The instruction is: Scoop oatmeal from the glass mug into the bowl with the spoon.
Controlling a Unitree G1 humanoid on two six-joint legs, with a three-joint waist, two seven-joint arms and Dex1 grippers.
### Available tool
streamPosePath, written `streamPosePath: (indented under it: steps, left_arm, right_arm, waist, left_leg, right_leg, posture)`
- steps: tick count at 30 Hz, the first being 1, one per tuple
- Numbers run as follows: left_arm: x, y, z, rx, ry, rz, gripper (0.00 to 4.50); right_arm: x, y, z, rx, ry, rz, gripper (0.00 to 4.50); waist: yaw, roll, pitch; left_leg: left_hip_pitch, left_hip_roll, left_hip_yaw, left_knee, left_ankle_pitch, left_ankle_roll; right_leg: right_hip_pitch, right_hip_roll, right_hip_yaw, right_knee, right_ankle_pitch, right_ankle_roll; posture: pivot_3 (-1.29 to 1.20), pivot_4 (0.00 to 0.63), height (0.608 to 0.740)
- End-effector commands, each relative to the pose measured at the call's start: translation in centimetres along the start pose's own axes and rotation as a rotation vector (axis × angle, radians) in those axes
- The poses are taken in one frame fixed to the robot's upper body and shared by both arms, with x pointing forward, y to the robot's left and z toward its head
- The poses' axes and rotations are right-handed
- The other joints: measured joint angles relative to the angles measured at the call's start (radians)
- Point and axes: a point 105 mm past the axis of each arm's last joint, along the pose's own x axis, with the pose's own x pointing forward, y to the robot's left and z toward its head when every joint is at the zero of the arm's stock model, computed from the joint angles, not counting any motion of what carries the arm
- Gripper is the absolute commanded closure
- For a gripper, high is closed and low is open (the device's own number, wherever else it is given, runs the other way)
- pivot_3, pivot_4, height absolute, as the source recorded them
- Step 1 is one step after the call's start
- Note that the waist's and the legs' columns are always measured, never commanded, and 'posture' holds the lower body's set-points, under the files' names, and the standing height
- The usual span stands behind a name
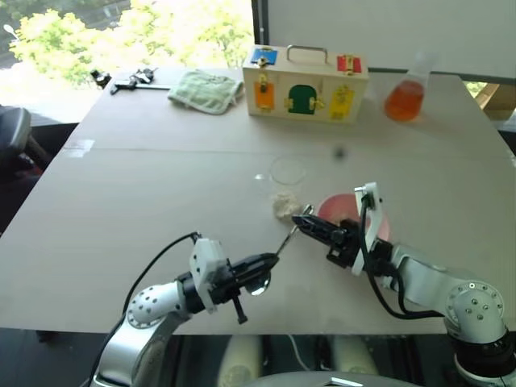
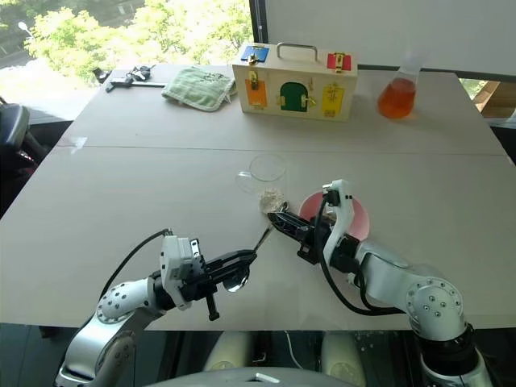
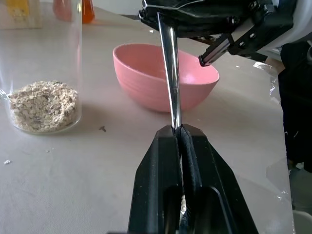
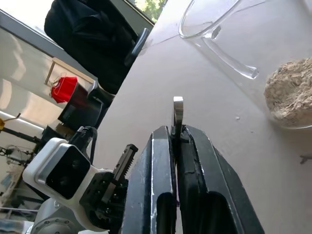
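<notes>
Daylight poured in from the overexposed window (image 1: pixel 121 32) at upper left, washing out the table (image 1: pixel 161 161) there; wrist views were sharp, their nearest fingers slightly soft.

spoon bowl: the oval bowl of the shiny silver metal spoon (image 1: pixel 284 242) lies behind the left gripper (image 1: pixel 270 262) jaws, largely covered by its black fingers.
spoon handle end: the tip passes between the right gripper (image 1: pixel 300 219) jaws, mostly hidden.
pink bowl: the round pink plastic bowl (image 1: pixel 385 226) sits behind the right gripper, partly covered.
glass mug: the clear glass mug (image 3: pixel 44 63) is cut off by the left wrist picture's edge.
oatmeal: the pale flaky oatmeal (image 4: pixel 292 92) is cut by the right wrist picture's edge.
</notes>
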Motion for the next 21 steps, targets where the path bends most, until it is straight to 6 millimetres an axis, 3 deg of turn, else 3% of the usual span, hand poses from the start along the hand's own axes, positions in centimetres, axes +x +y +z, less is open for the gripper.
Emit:
streamPosePath:
  steps: [1,4,7,11,14,15,16,19,21]
  left_arm:
    - [0.1,-0.3,0.7,0.020,-0.027,-0.005,4.50]
    - [0.1,-0.2,0.4,-0.006,-0.010,0.010,4.50]
    - [0.0,1.1,0.3,-0.068,-0.005,0.072,4.50]
    - [0.0,1.3,1.0,-0.053,-0.013,0.067,2.86]
    - [-0.8,1.5,2.7,-0.013,-0.064,0.080,1.56]
    - [-1.0,1.5,3.0,-0.009,-0.077,0.079,1.40]
    - [-1.3,1.4,3.4,-0.016,-0.091,0.078,0.78]
    - [-2.3,2.4,4.6,-0.022,-0.130,0.124,0.78]
    - [-3.2,4.6,5.2,0.002,-0.147,0.221,0.78]
  right_arm:
    - [-0.2,0.3,0.9,-0.014,-0.041,0.004,4.44]
    - [-0.3,0.2,1.0,-0.013,-0.047,0.000,4.44]
    - [-0.4,0.1,1.0,-0.004,-0.053,-0.009,4.44]
    - [-0.6,0.0,1.2,0.008,-0.064,-0.015,4.50]
    - [-1.3,-0.2,1.7,0.031,-0.088,-0.019,4.50]
    - [-1.4,-0.3,1.8,0.033,-0.091,-0.020,4.50]
    - [-1.7,-0.4,1.9,0.036,-0.095,-0.021,4.50]
    - [-2.3,-0.4,2.6,0.052,-0.119,-0.021,4.50]
    - [-2.7,-0.1,2.9,0.069,-0.135,-0.005,4.50]
  waist:
    - [0.000,0.000,0.000]
    - [0.000,0.000,0.000]
    - [0.000,0.000,0.000]
    - [0.000,0.000,0.000]
    - [0.000,0.000,0.000]
    - [0.000,0.000,0.000]
    - [0.000,0.000,0.000]
    - [0.000,0.000,0.000]
    - [0.001,0.000,0.000]
  left_leg:
    - [0.000,0.000,0.000,0.000,0.000,0.000]
    - [0.000,0.000,0.000,0.000,0.000,0.000]
    - [0.000,0.000,0.000,0.000,0.000,0.000]
    - [0.000,0.000,0.000,0.000,0.000,0.000]
    - [0.000,0.000,0.000,0.000,0.000,0.000]
    - [0.000,0.000,0.000,0.000,0.000,0.000]
    - [0.000,0.000,0.000,0.000,0.000,0.000]
    - [0.000,0.001,0.000,0.000,0.000,0.000]
    - [0.000,0.001,0.000,0.000,0.000,-0.001]
  right_leg:
    - [0.000,0.000,0.000,0.000,0.000,0.000]
    - [0.000,0.000,0.000,0.000,0.000,0.000]
    - [0.000,0.000,0.000,0.000,0.000,0.000]
    - [0.000,0.000,0.000,0.000,0.000,0.000]
    - [0.000,0.000,0.000,0.000,0.000,0.000]
    - [0.000,0.000,0.000,0.000,0.000,0.000]
    - [0.000,0.000,0.000,0.000,0.000,0.000]
    - [0.000,0.000,0.000,0.000,0.000,0.000]
    - [0.000,0.000,0.000,0.000,0.000,0.000]
  posture:
    - [0.00,0.150,0.740]
    - [0.00,0.150,0.740]
    - [0.00,0.150,0.740]
    - [0.00,0.150,0.740]
    - [0.00,0.150,0.740]
    - [0.00,0.150,0.740]
    - [0.00,0.150,0.740]
    - [0.00,0.150,0.740]
    - [0.00,0.150,0.740]
